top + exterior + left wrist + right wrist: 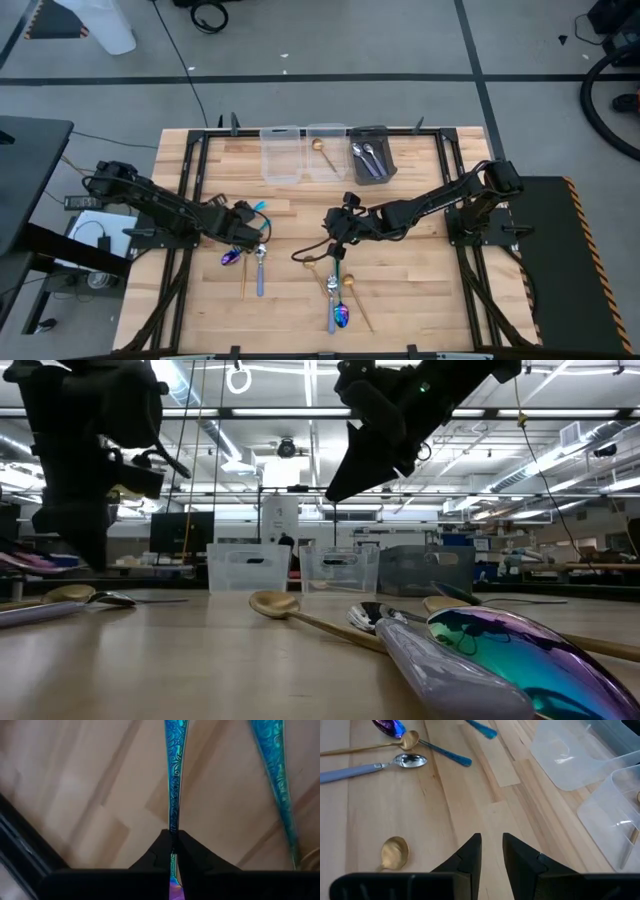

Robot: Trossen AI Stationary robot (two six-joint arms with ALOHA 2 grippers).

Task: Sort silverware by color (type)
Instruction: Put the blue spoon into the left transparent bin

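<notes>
Left pincer (172, 836) pinched narrow on the slim teal handle (175, 775) of an iridescent spoon (232, 257), gripped at the handle's thin part, likely because the purple bowl lies too flat on the bench (420, 290) to catch. Sits at the left of the bench, low over a small cluster: a silver spoon (261, 270) with a pale handle and a gold piece (243, 280) just beside. A second teal handle (277, 785) runs alongside, apart from the gripped one.

Right pincer (491, 847) hangs mid-bench, part open with nothing between the fingers, probably waiting or lining up on the near pile. Below it, toward the near edge, a gold spoon (335, 268), another iridescent spoon (342, 316) and a pale-handled piece (331, 315) lie crossed and touching.

Three bins along the far edge, side by side. Left clear bin (281, 155): nothing visible inside. Middle clear bin (338, 135): one gold spoon (322, 150). Right dark grey bin (387, 160): silver spoons (365, 158), two or so. Colours thus already assigned for gold and silver, judging by contents; the left bin presumably meant for the iridescent ones. Most pieces not yet sorted.
</notes>
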